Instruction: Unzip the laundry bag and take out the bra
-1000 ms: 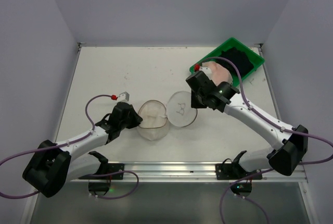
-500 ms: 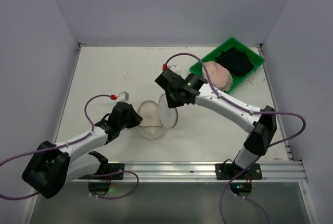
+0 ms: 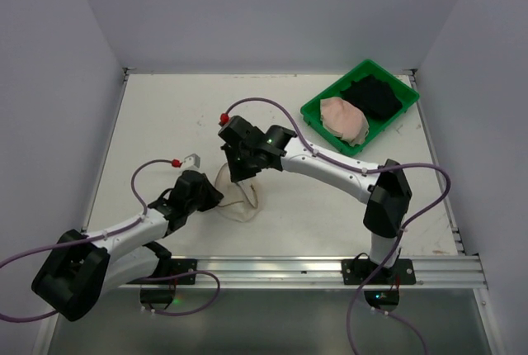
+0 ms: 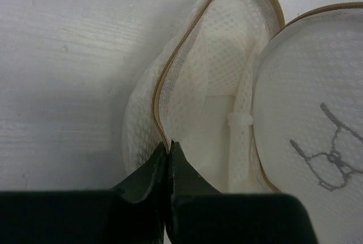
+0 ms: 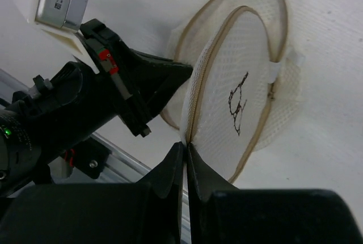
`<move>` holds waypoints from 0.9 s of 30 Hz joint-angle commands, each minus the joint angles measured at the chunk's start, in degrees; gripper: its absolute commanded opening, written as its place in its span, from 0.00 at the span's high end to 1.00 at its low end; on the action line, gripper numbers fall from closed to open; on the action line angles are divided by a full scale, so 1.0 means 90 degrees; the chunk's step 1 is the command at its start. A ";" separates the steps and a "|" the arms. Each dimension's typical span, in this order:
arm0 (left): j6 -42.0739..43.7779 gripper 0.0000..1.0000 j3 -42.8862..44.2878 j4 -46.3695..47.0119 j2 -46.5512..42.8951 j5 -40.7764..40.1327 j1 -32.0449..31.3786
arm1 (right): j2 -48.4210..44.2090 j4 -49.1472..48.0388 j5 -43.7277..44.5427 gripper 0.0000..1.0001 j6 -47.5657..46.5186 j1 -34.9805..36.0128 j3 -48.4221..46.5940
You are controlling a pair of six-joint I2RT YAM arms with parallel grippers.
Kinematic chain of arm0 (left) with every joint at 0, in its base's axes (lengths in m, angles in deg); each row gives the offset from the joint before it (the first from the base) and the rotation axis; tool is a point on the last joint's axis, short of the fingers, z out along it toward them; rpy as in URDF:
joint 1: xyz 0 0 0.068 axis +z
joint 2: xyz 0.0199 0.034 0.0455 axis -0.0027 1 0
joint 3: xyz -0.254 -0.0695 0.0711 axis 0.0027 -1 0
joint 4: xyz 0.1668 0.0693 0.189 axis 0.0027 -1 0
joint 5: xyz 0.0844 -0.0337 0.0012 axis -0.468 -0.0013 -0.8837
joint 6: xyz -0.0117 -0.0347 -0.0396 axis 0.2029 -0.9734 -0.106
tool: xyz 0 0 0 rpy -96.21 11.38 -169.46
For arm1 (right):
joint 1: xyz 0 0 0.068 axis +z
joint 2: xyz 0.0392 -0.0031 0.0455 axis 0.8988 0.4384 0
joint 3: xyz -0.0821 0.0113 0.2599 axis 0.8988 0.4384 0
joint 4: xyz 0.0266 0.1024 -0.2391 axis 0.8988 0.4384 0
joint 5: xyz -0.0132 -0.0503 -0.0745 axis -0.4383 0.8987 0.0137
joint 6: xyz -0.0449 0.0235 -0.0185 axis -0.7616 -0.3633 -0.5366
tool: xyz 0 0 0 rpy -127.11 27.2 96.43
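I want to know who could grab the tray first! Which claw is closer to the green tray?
Right. The right claw pinches the laundry bag lid on the side facing the green tray; the left claw pinches the bag's rim on the far side.

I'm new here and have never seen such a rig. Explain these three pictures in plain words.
Two robot arms are bolted at the near edge of a table. The wide picture looks down from above; the other two come from a camera on each wrist. On the table lie a white mesh laundry bag, unzipped, and a green tray holding a pale pink garment and a black garment. The left hand is closed on the bag's rim; the right hand is closed on the edge of its round lid, which bears a small bra drawing.
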 commanded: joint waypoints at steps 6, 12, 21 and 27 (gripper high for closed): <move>-0.0473 1.00 -0.0484 0.0084 -0.0765 -0.0433 0.0054 | 0.0173 -0.2002 -0.1423 0.93 0.0154 0.0014 0.0955; -0.0483 0.97 -0.0543 -0.0335 -0.1185 -0.0590 0.0054 | 0.0427 -0.2901 -0.1444 0.94 0.0437 0.0004 0.1482; -0.0620 0.76 -0.0593 -0.1253 -0.1977 -0.0805 0.0064 | 0.0671 -0.3888 -0.1337 0.92 0.0945 -0.0015 0.2108; -0.0581 0.58 -0.0573 -0.1547 -0.2123 -0.0902 0.0064 | 0.0994 -0.3976 -0.1356 0.82 0.1072 -0.0162 0.2244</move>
